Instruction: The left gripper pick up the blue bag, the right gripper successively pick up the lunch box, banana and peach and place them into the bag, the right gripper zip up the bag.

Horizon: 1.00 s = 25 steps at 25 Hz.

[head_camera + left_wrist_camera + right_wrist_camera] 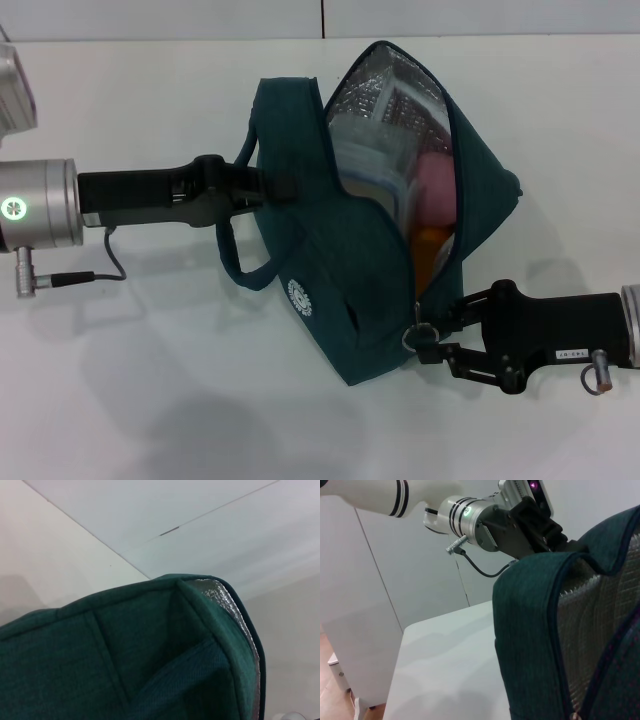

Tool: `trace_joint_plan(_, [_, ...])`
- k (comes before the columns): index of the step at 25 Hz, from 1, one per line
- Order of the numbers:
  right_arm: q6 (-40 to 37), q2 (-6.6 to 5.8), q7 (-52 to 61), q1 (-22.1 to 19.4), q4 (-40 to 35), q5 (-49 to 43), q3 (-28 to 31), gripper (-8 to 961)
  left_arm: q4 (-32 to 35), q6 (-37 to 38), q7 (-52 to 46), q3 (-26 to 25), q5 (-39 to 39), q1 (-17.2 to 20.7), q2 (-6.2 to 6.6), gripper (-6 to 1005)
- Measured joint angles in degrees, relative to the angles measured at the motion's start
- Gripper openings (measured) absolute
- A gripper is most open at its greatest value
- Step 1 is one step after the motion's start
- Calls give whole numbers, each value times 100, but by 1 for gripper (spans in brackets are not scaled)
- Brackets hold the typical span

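Note:
The blue bag (pixel 330 290) hangs tilted over the white table, its mouth gaping and the foil lining showing. Inside it lie the lunch box (pixel 375 165), the pink peach (pixel 435 190) and, lower down, the orange banana (pixel 432 250). My left gripper (pixel 262 187) is shut on the bag's side by a handle. At the mouth's lower end my right gripper (pixel 428 342) is closing on the ring zip pull (pixel 410 338). The lower half of the left wrist view is filled by the bag's fabric (pixel 125 650). The right wrist view has the bag's wall (pixel 530 645) close up and the left gripper (pixel 560 542) behind it.
The white table (pixel 150 380) stretches under both arms, and its edge (pixel 402 630) shows in the right wrist view with a drop to the floor beyond. A cable (pixel 100 265) trails from the left wrist. A white wall stands behind.

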Motion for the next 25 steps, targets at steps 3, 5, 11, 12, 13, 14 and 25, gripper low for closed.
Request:
trace_joint_plan(3, [1, 0, 8, -4, 0, 0, 0, 286, 0, 0, 0, 0, 0, -6, 2, 56])
trace_joint_plan(5, [12, 0, 9, -11, 0, 0, 0, 250, 0, 0, 0, 0, 0, -7, 3, 57])
trace_joint_plan(11, [31, 0, 12, -11, 4, 0, -9, 242, 0, 0, 0, 1, 0, -10, 2, 61])
trace_joint_plan(12, [38, 0, 9, -11, 7, 0, -14, 228, 0, -1, 0, 2, 0, -10, 2, 61])
trace_joint_plan(13, [45, 0, 4, -13, 7, 0, -15, 214, 0, 0, 0, 7, 0, -10, 3, 62])
trace_joint_plan(14, [54, 0, -5, -17, 7, 0, -16, 200, 0, 0, 0, 15, 0, -4, 3, 62])
trace_joint_plan(25, [-24, 0, 12, -62, -51, 3, 16, 38, 4, -16, 175, -2, -8, 49, -8, 69])
